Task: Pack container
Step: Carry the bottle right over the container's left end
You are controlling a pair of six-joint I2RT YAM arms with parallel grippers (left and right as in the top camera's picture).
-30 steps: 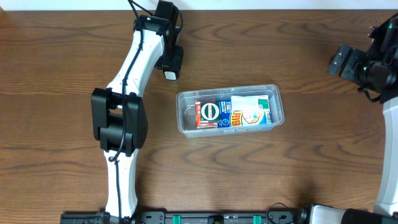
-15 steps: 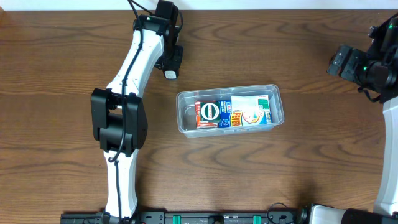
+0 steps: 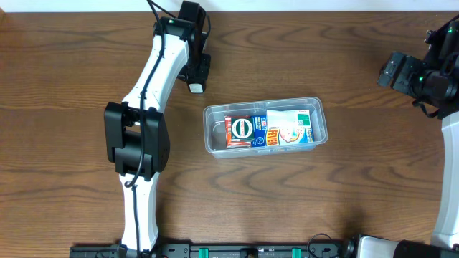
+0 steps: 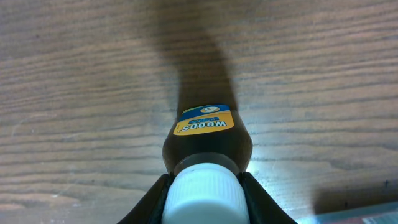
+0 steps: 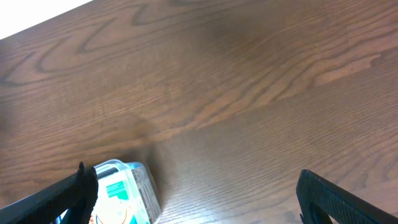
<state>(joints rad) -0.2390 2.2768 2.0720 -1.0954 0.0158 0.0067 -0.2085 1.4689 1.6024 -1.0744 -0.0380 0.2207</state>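
Both grippers sit off the container [image 3: 208,132], lying lengthwise left-right at mid-frame: left gripper [image 3: 196,80], clamped on a white-capped bottle [image 4: 206,140], nearer at its upper left; right gripper [image 5: 196,190] splayed, far right.

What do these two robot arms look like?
Both arms are white tubes with chunky black joint housings. A thin black cable runs along the left arm. The right arm shows a green light near its wrist. The left end effector and the right end effector have black fingers.

Clear shallow container [image 3: 209,130], apparently lidless, upright, colourful cartons [image 3: 269,130] flat inside.
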